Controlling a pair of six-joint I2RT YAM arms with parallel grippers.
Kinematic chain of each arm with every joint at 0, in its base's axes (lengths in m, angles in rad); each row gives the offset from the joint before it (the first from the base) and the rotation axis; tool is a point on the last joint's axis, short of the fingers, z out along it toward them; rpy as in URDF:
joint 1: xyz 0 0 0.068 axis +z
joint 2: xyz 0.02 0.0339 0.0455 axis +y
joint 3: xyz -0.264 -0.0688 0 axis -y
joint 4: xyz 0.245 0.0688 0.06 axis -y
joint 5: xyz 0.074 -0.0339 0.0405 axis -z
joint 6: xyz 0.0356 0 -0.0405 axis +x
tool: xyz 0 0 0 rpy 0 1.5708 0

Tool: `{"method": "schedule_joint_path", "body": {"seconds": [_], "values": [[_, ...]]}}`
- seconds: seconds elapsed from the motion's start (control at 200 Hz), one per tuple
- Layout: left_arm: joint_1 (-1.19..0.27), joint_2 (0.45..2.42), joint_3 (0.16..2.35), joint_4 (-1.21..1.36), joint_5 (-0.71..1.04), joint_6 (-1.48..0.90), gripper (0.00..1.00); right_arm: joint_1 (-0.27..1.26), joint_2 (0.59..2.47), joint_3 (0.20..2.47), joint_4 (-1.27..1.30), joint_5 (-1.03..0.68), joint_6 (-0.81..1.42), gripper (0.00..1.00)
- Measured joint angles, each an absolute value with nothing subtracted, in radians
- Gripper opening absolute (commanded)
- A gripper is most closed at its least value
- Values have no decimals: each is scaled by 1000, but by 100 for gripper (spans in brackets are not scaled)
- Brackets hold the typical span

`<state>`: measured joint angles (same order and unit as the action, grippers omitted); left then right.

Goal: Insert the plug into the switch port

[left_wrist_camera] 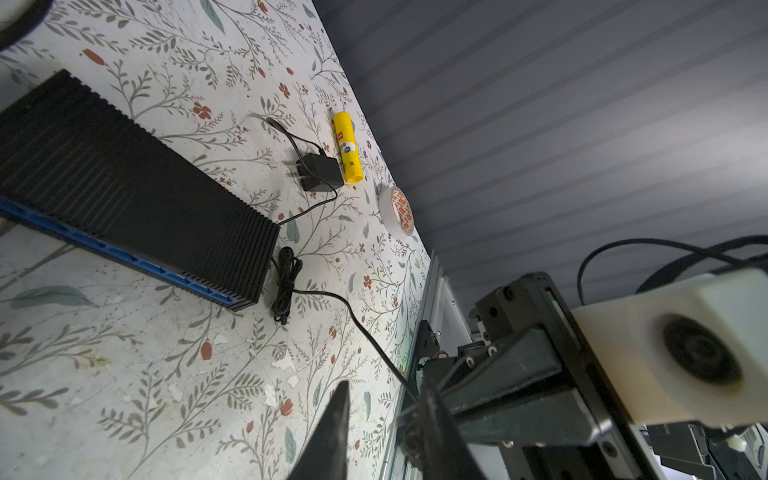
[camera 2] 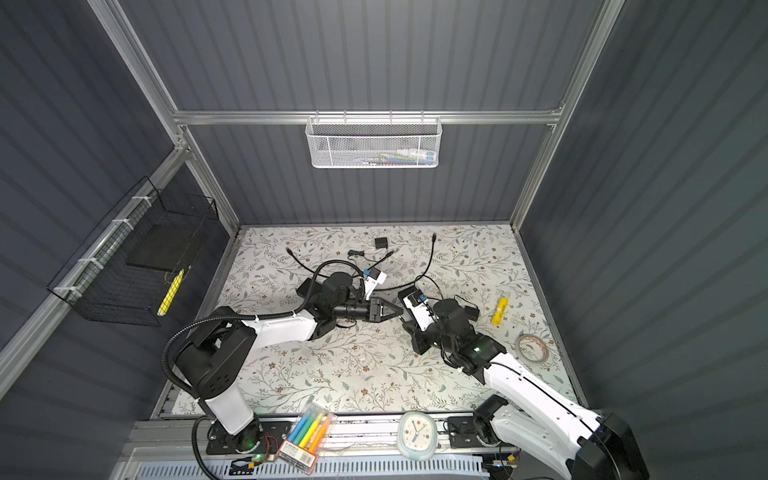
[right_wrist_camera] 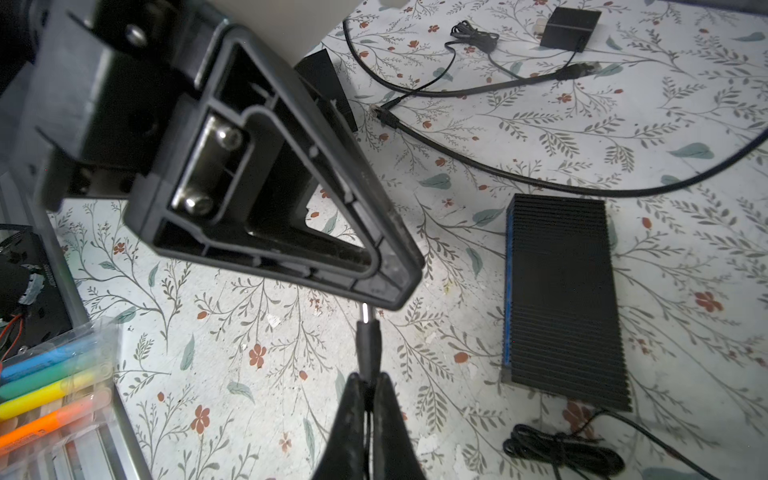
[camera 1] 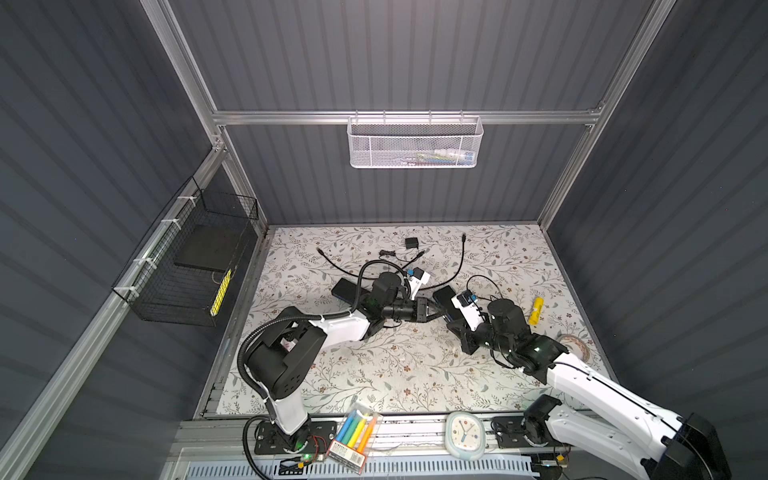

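Note:
The plug (right_wrist_camera: pixel 368 340) is a small black barrel plug with a metal tip, and my right gripper (right_wrist_camera: pixel 368 380) is shut on its thin cable just behind it. The switch (right_wrist_camera: pixel 561 299) is a black ribbed box with a blue port face, lying flat on the floral table; it also shows in the left wrist view (left_wrist_camera: pixel 124 187) and in a top view (camera 1: pixel 441 294). My left gripper (left_wrist_camera: pixel 384 386) is open, with bare table showing in the gap between its fingertips. One of its fingers (right_wrist_camera: pixel 270 208) looms right at the plug's tip; whether they touch is unclear. Both grippers meet mid-table, beside the switch.
A coiled cable bundle (left_wrist_camera: pixel 284 282), a black power adapter (left_wrist_camera: pixel 318 172), a yellow glue stick (left_wrist_camera: pixel 348 147) and a tape roll (left_wrist_camera: pixel 397 210) lie past the switch. Loose black cables (camera 1: pixel 461 257) lie at the back. A marker box (camera 1: pixel 353 432) and a clock (camera 1: pixel 465 434) sit on the front rail.

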<state>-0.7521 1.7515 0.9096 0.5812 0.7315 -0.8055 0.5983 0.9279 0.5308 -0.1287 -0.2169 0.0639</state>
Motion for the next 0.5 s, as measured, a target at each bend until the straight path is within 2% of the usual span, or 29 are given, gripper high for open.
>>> {"method": "schedule_joint_path", "body": {"seconds": [0.29,0.5], "values": [[-752,1755,910,623,749,-825,12,598,968,531,-114,-181,62,0],[-752,1779,910,647,764,-833,12,598,975,531,-99,-158,61,0]]}}
